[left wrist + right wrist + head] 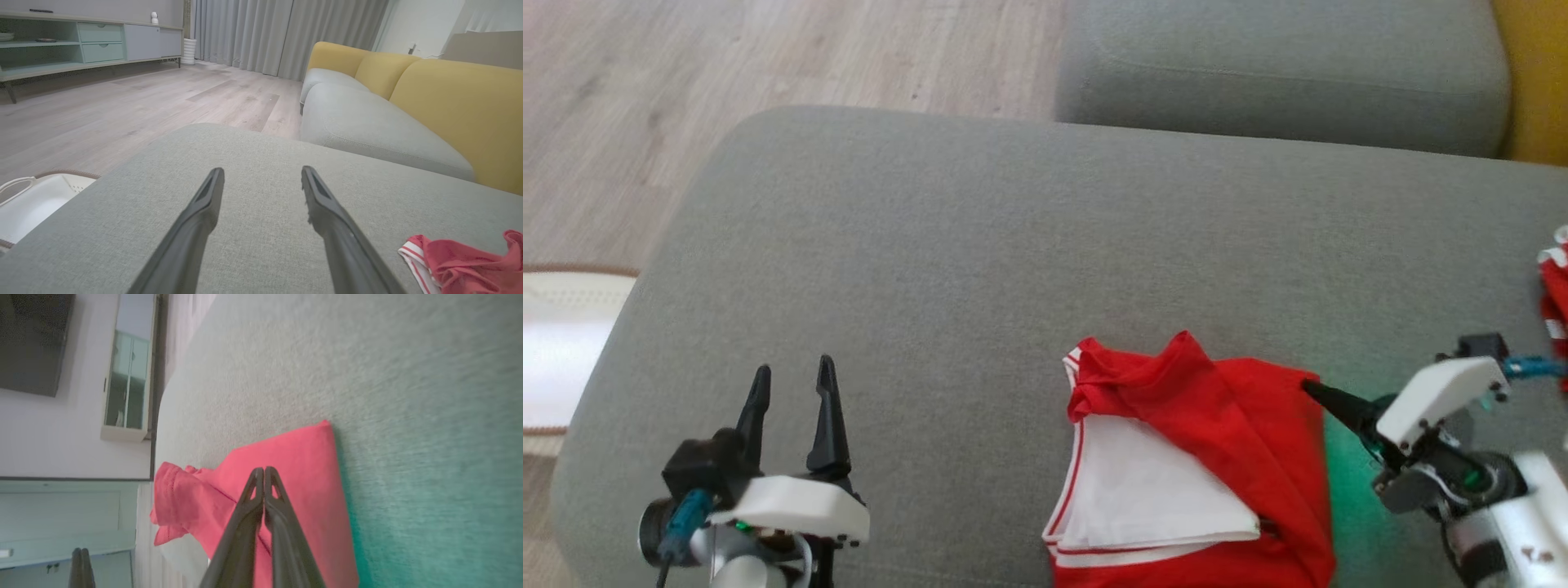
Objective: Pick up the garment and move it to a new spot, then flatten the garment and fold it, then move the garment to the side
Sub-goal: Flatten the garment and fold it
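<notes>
From the head: risks dragging only the top red layer and spoiling the fold, with the right gripper (1309, 384) pressed shut to a single point at the right edge of the red-and-white folded cloth garment (1225, 441), low and right of centre on the grey fabric sofa cushion (980, 269). No telling from here whether pinching any cloth. Well apart at lower left, the left gripper (793, 369), spread wide over bare cushion, holding and touching nothing, so no help against a lopsided pull. From the left wrist: same wide spread above bare grey fabric, a rumpled red corner of the garment off at lower right, well out of reach. From the right wrist: could just as likely slide off and come away with nothing. Fingertips closed flush together over smooth red cloth near its edge, no fold visibly caught between.
</notes>
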{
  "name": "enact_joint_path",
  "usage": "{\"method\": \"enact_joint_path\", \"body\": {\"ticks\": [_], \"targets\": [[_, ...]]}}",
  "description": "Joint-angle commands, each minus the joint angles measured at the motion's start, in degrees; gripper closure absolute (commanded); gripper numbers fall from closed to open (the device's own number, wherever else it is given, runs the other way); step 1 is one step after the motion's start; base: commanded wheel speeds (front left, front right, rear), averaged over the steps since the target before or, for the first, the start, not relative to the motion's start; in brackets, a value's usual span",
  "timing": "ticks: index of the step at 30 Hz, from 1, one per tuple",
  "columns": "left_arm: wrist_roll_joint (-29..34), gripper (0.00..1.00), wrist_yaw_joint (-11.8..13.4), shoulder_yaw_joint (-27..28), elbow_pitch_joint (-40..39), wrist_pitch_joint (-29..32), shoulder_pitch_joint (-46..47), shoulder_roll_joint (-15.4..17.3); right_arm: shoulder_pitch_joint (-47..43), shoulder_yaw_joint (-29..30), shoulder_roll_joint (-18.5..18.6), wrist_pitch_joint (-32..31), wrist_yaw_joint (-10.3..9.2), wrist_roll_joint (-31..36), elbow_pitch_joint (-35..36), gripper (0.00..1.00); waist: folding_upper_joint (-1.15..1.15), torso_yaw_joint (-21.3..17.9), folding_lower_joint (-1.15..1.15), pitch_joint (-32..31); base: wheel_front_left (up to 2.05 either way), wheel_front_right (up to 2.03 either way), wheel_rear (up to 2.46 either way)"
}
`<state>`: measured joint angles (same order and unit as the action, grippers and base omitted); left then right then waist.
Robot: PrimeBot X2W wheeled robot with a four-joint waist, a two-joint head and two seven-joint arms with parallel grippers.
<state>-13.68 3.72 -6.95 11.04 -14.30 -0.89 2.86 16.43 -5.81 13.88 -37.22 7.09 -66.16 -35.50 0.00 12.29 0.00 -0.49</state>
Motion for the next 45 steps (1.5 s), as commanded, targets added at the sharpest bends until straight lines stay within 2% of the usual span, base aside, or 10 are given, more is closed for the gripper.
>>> {"method": "enact_joint_path", "body": {"ticks": [1, 9, 14, 18, 24, 32, 35, 43, 44, 45], "targets": [[0.4, 0.0, 0.0, 1.4, -1.8, -0.7, 3.1, 0.0, 3.8, -0.7, 0.6, -0.9, 0.4, -0.5, 1.5, 1.0, 0.0, 0.8, 0.0, 0.6, 0.0, 0.0, 0.0], [-0.3, 0.0, 0.9, 0.6, -1.8, -0.7, 3.7, 0.0, 9.3, 1.6, -0.2, -14.7, 0.4, -4.6, -8.7, 1.0, 0.0, 4.3, 0.0, 2.1, 0.0, 0.0, 0.0], [-0.5, 0.0, 1.1, 0.5, -1.8, -0.7, 3.8, 0.0, 10.2, 1.4, -0.9, -18.1, 0.4, -4.0, -12.1, 1.0, 0.0, 5.3, 0.0, 2.2, 0.0, 0.0, 0.0], [-0.4, 0.0, 1.2, 0.7, -1.6, -0.7, 3.7, 0.0, 9.1, 0.8, -2.8, -20.4, 0.4, -4.2, -11.5, 1.0, 0.0, 5.5, 0.0, 1.6, 0.0, 0.0, 0.0], [-0.4, 0.0, 1.1, 1.0, -1.4, -0.7, 3.5, 0.0, 6.5, -0.2, -6.5, -22.2, 0.4, -5.8, -6.4, 1.0, 0.0, 4.9, 0.0, 1.0, 0.0, 0.0, 0.0], [-0.1, 0.0, 0.8, 1.5, -0.9, -0.7, 3.3, 0.0, -0.9, -8.2, -10.4, -25.4, 0.4, -6.1, 4.0, 1.0, 0.0, 3.3, 0.0, -0.2, 0.0, 0.0, 0.0], [0.1, 0.0, 0.6, 1.9, -0.9, -0.7, 3.4, 0.0, -2.6, -8.9, -10.8, -23.4, 0.4, -7.5, 8.8, 1.0, 0.0, 2.5, 0.0, -0.6, 0.0, 0.0, 0.0], [0.8, 0.0, 0.2, 2.4, -1.9, -0.7, 3.4, 0.0, -3.1, -4.3, -10.9, -14.3, 0.4, -10.3, 21.6, 1.0, 0.0, -0.5, 0.0, -1.1, 0.0, 0.0, 0.0], [0.9, 0.0, 0.1, 2.5, -2.1, -0.7, 3.5, 0.0, -3.0, -3.6, -10.6, -13.1, 0.4, -9.9, 23.5, 0.76, 0.0, -1.1, 0.0, -1.1, 0.0, 0.0, 0.0], [1.0, 0.0, 0.1, 2.6, -2.3, -0.7, 3.5, 0.0, -3.0, -2.8, -10.2, -11.8, 0.4, -9.2, 25.2, 0.28, 0.0, -1.7, 0.0, -1.2, 0.0, 0.0, 0.0]]}}
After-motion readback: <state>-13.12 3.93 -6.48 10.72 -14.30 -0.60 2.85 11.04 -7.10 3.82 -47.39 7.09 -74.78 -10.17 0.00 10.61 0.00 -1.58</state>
